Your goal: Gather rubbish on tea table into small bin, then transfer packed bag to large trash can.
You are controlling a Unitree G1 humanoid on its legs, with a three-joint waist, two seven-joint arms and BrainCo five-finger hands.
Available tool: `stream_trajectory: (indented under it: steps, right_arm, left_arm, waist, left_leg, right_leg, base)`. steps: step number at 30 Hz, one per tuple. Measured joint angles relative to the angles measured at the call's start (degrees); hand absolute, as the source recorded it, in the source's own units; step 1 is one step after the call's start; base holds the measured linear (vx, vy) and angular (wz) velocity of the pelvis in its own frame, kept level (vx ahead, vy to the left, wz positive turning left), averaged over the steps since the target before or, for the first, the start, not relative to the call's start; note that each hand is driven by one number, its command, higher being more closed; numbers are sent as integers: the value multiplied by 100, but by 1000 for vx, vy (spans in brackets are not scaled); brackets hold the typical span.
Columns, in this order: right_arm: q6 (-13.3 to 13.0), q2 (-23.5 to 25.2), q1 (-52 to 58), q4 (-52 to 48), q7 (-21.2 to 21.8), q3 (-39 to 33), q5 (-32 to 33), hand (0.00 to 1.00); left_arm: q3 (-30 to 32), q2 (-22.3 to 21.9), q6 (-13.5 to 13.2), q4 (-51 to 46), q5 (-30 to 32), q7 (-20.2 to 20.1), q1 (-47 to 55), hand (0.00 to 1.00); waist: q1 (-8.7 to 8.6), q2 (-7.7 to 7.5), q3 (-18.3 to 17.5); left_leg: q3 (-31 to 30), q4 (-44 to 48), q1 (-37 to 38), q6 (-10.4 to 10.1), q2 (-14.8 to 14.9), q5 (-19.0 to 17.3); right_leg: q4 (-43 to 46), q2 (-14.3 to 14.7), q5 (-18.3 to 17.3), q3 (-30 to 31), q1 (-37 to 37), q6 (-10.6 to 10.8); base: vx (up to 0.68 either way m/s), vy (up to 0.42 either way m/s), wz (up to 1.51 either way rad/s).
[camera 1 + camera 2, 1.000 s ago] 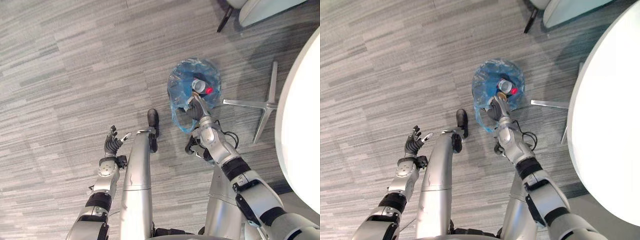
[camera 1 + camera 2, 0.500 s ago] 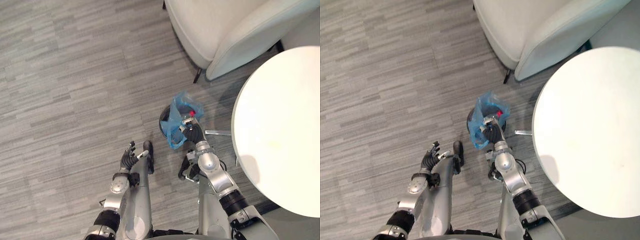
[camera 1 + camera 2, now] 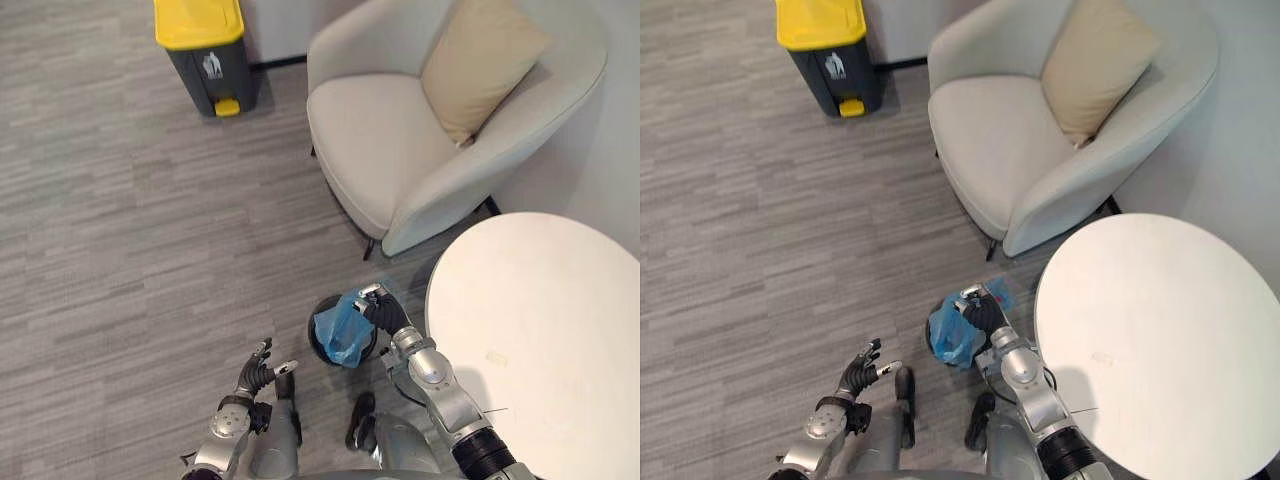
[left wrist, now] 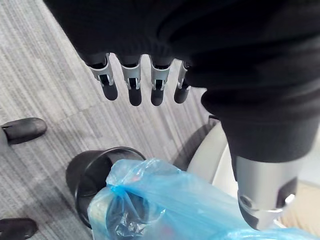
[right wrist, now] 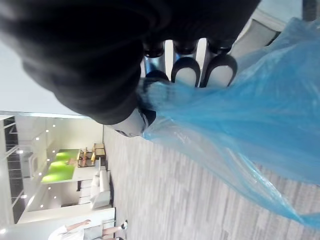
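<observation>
The right hand (image 3: 383, 312) clutches the top of the blue bag (image 3: 342, 335) over the small black bin (image 3: 319, 346), beside the round white table (image 3: 545, 340). The left hand (image 3: 257, 373) hangs with fingers spread. A yellow-lidded trash can (image 3: 205, 50) stands beyond the armchair (image 3: 390, 150).

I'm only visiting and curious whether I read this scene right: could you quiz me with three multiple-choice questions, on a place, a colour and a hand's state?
1. Where is the large trash can?
A) on a shelf
B) far off, left of the armchair
C) on a trolley

2. What colour is its lid?
A) yellow
B) red
C) white

3. What is the right hand doing?
A) hanging open
B) shut on the blue bag
C) curled, holding nothing

Key: 1 B, it stands far off, left of the chair; 2 A, yellow above a dark grey body; 3 B, its fingers curl round the bag's top by the small bin.
</observation>
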Motion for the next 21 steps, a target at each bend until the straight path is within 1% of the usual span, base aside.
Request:
stream_trajectory:
  steps: [3,5,8,13,17,21]
  right_arm:
    - [-18,-31,48,-248,133,-28,1,100]
    - [-28,-31,68,-363,139,-54,6,100]
    - [-34,-31,68,-385,139,-102,143,100]
    - [-34,-39,67,-387,151,-98,423,100]
    - [-34,-102,66,-424,256,-81,692,100]
    - [-37,-273,10,-813,323,8,1057,100]
  left_arm:
    - [3,42,-12,-348,134,-22,190,0]
    - [5,72,-16,-579,135,-42,306,0]
    - [13,108,-23,-951,136,-91,474,0]
    - [24,117,-45,-1629,134,-91,737,0]
    - [24,124,-149,-2239,152,-89,939,0]
    - [34,126,-276,-2729,414,-42,1019,0]
  waist:
    - [2,93,-141]
    - [2,126,-256]
    - [8,161,-333]
    - [18,188,-378]
    - [25,202,-435]
    - [29,307,-559]
  left_leg:
    - [35,-303,380,-14,-20,43]
    - [38,-465,504,-11,-39,94]
    - [53,-635,720,-3,-58,125]
    - [72,-700,889,20,-82,142]
    - [60,-731,988,22,-89,142]
    - [45,-849,1086,55,-94,184]
  right_leg:
    - [-364,70,101,1,386,49]
    - [-495,92,136,-5,502,53]
    - [-653,154,193,8,699,59]
    - [-791,163,270,64,877,72]
    - [-784,162,271,86,957,72]
    - [-778,180,287,94,994,63]
  base:
    - [106,24,-4]
    - [64,9,-1]
    - [38,1,-2]
    - [6,18,-4]
    - [-8,5,0]
    - [0,0,0]
